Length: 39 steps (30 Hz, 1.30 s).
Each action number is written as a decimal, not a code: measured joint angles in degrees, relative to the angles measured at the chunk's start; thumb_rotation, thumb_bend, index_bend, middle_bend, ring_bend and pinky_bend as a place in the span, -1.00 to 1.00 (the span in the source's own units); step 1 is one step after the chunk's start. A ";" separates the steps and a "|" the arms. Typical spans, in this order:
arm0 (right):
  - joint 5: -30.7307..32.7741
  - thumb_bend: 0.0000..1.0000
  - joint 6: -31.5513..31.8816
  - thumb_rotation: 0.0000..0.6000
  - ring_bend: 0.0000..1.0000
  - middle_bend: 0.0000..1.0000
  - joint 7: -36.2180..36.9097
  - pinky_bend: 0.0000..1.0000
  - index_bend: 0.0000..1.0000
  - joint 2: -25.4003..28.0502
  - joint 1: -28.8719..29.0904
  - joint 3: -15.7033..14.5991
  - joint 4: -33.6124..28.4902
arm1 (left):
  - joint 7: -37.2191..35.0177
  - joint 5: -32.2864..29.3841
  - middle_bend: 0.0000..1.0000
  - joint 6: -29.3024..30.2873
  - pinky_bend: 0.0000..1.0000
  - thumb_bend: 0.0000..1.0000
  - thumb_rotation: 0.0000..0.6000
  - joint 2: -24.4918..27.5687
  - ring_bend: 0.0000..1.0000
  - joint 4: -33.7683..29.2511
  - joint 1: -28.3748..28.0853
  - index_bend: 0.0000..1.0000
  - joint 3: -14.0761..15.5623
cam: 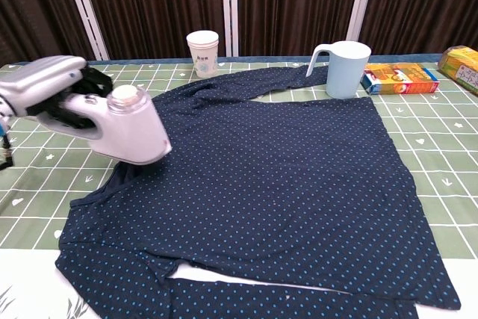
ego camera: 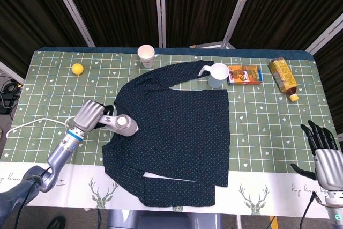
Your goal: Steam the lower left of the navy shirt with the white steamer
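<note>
Holding the white steamer (cam: 127, 128) by its handle, the left hand (ego camera: 90, 116) carries it raised at the left edge of the navy shirt (ego camera: 182, 132), its head tilted over the collar near the sleeve. The shirt lies spread flat on the table (ego camera: 268, 127), collar toward the left, hem toward the right. The right hand (ego camera: 324, 151) rests near the table's right edge, fingers apart and grasping nothing.

Judging by this pose, the steaming pass is either between strokes or finishing: the steamer sits off the fabric, at mid-height of the shirt rather than over the lower left. If more steaming is wanted, the next move calls for bringing the head down and toward the lower left, keeping the cord (ego camera: 37, 124) clear of the cloth.
</note>
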 measured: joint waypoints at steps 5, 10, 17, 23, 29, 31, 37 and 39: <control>-0.54 -1.00 0.18 1.00 -1.00 -1.00 -0.46 -1.00 -1.00 -0.04 -0.07 -0.27 -0.34 | -1.66 -1.35 0.81 -1.36 1.00 0.09 1.00 0.99 0.68 2.27 1.82 0.83 0.09; -0.80 -1.00 -0.21 1.00 -1.00 -1.00 -0.73 -1.00 -1.00 -0.02 0.06 -0.56 -0.74 | -3.36 -2.38 0.58 -3.53 0.83 -0.10 1.00 0.55 0.51 5.92 3.17 0.58 0.34; -0.93 -1.00 -0.29 1.00 -1.00 -1.00 -1.00 -1.00 -1.00 0.01 0.11 -0.68 -0.97 | -3.74 -3.09 -0.67 -8.92 -0.19 -0.99 1.00 0.41 -0.55 7.06 3.66 -0.43 1.06; -1.10 -1.00 0.04 1.00 -1.00 -1.00 -0.65 -1.00 -1.00 0.16 -0.04 -0.74 -1.01 | -0.17 -3.64 -1.00 -11.13 -0.82 -1.00 1.00 2.40 -1.00 2.42 3.59 -0.89 1.11; -1.86 -1.00 0.44 1.00 -1.00 -1.00 -0.25 -1.00 -1.00 0.37 -0.18 -1.01 -1.15 | 2.45 -4.05 -1.00 -10.45 -1.00 -1.00 1.00 5.49 -1.00 -4.40 4.18 -1.00 0.79; -2.24 -1.00 0.69 1.00 -1.00 -1.00 -0.10 -1.00 -1.00 0.47 -0.24 -1.12 -1.26 | 3.65 -4.19 -1.00 -9.86 -1.00 -1.00 1.00 6.95 -1.00 -7.41 4.56 -1.00 0.64; -3.11 -1.00 1.31 1.00 -1.00 -1.00 0.55 -1.00 -1.00 0.77 -0.45 -1.41 -1.49 | 9.76 -4.40 -1.00 -7.30 -1.00 -1.00 1.00 12.03 -1.00 -15.92 6.15 -1.00 0.47; -3.51 -1.00 1.66 1.00 -1.00 -1.00 0.80 -1.00 -1.00 0.90 -0.55 -1.50 -1.59 | 11.57 -4.45 -1.00 -6.11 -1.00 -1.00 1.00 13.75 -1.00 -18.50 6.97 -1.00 0.50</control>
